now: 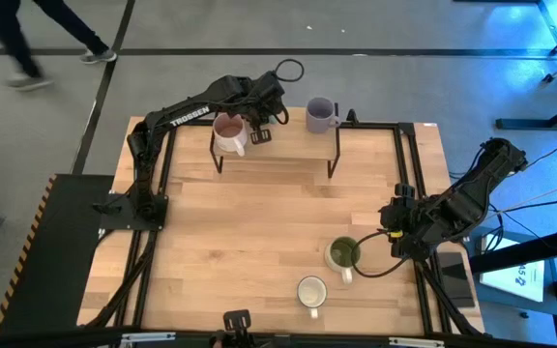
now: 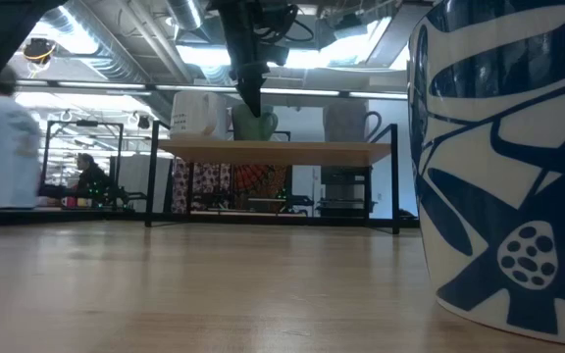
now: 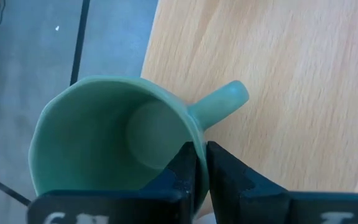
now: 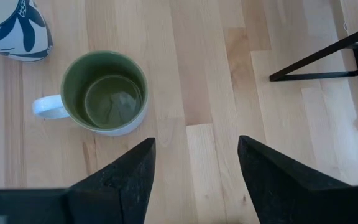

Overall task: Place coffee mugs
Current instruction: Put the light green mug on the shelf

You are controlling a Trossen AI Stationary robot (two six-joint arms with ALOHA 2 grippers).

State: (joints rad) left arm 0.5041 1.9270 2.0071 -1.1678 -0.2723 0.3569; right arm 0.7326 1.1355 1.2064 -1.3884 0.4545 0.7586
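A raised wooden shelf (image 1: 278,153) stands at the table's far side. On it are a white mug with a mauve inside (image 1: 228,131) and a lavender mug (image 1: 320,115). Between them my left gripper (image 1: 257,124) is shut on a teal-green mug (image 3: 104,143), which the arm hides in the high view. The low view shows this teal-green mug (image 2: 254,124) upright at the shelf top. An olive-green mug (image 1: 342,254) and a white mug with a blue pattern outside (image 1: 311,291) stand on the table's near right. My right gripper (image 4: 194,146) is open, to the right of the olive-green mug (image 4: 106,92). No pink mug shows. My left gripper pinches the teal-green mug's wall at the rim (image 3: 199,138), next to the handle (image 3: 222,102). One finger (image 3: 182,171) is inside the mug and the other finger (image 3: 229,177) is outside. The fingers come from above, pointing down. The mug is upright, its base at the shelf top near the far edge.
The shelf rests on thin black metal legs (image 1: 335,159). A black frame (image 1: 409,184) runs round the table. My right arm's cable (image 1: 380,269) loops in the air near the olive-green mug. Bare wood lies in the table's middle and left. A person walks on the floor beyond the far left corner (image 1: 27,39).
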